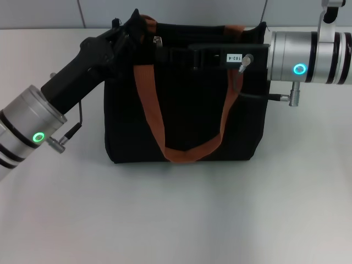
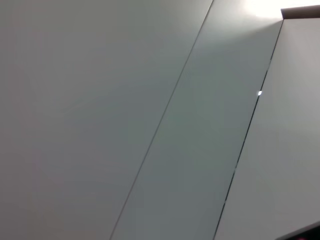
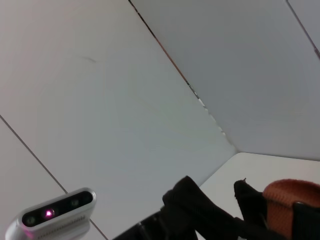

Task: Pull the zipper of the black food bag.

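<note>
The black food bag (image 1: 187, 121) stands upright mid-table, its orange-brown straps (image 1: 151, 110) hanging down the front. A small silver zipper pull (image 1: 158, 40) shows on the top edge near the bag's left corner. My left gripper (image 1: 132, 30) reaches in from the lower left and is at the bag's top left corner. My right gripper (image 1: 165, 55) reaches in from the right along the bag's top and ends just below the pull. In the right wrist view, black fabric (image 3: 200, 210) and an orange strap (image 3: 290, 197) show. The left wrist view shows only wall.
The white table (image 1: 176, 220) extends in front of and beside the bag. A tiled wall (image 1: 192, 11) stands close behind it. Cables (image 1: 74, 129) hang from both wrists. The left wrist's camera housing (image 3: 55, 216) shows in the right wrist view.
</note>
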You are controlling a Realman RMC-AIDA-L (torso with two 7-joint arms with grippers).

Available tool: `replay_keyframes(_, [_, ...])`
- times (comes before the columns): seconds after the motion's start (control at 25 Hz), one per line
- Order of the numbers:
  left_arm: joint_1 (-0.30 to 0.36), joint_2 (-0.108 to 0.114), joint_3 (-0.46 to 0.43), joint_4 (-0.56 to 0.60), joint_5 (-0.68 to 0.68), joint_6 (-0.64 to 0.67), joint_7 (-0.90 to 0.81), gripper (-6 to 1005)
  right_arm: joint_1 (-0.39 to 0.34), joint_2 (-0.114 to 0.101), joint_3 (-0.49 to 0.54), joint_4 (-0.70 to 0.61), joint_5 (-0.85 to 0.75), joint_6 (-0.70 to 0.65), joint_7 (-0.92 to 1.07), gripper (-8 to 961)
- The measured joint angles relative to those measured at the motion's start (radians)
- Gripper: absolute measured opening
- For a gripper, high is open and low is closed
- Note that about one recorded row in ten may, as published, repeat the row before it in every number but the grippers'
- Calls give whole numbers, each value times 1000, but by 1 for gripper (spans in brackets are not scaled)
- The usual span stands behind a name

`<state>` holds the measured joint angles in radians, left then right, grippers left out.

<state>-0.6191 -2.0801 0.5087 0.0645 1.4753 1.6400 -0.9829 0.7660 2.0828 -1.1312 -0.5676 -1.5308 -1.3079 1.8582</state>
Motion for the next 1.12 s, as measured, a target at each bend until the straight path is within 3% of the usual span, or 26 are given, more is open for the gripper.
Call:
replay_keyframes(0.16, [9, 0, 0, 0, 1, -6, 13, 58, 8, -1, 4, -1, -1, 0, 7, -2])
replay_keyframes(0.36, [74, 0, -10, -29, -6, -16, 153, 59, 22, -3, 1, -1, -8, 12, 40, -2])
replay_keyframes(0.64, [93, 0, -16, -34, -6, -17, 199, 60, 35, -3, 0, -2, -37, 31, 85, -2])
replay_keyframes(0.88, [116, 0, -89, -61, -6, -34, 273, 61, 31, -3, 1, 0, -47, 50, 102, -2])
replay_keyframes(1.12, [121, 1, -100, -63, -6, -40, 286, 62, 27, -3, 2, 4, -47, 56, 105, -2])
